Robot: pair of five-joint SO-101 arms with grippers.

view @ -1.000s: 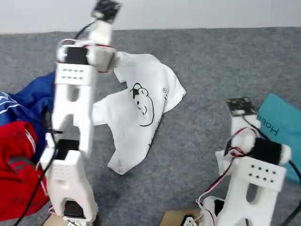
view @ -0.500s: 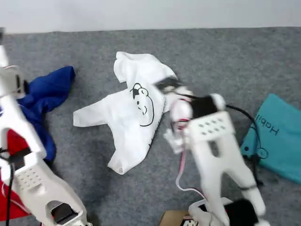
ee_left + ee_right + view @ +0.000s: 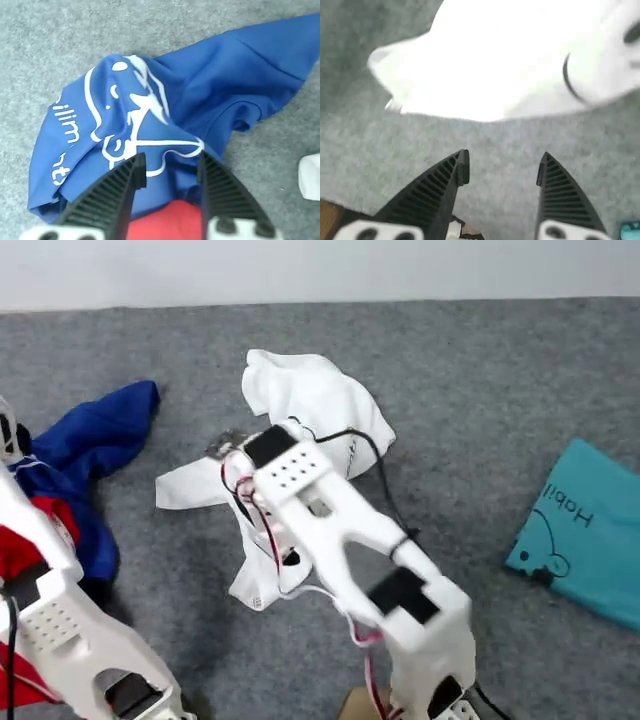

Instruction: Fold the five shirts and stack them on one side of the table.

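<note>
We see the white shirt [image 3: 310,400] lying crumpled and unfolded mid-desk [image 3: 480,390], with the right arm [image 3: 320,510] stretched over it. The blue shirt [image 3: 150,100] and red shirt [image 3: 20,550] are heaped together at the high view's left, and a teal shirt [image 3: 590,530] lies flat at its right.

All are light, limp cloth that will sag and bunch. We judge a hem or sleeve edge the best hold, pinched thin against the desk.

The right wrist view shows what the arm hides from above: the right jaws are spread apart and empty, over bare desk just beside the white shirt's edge. The left wrist view shows the left jaws likewise parted and empty, above the blue shirt where it meets the red.
</note>
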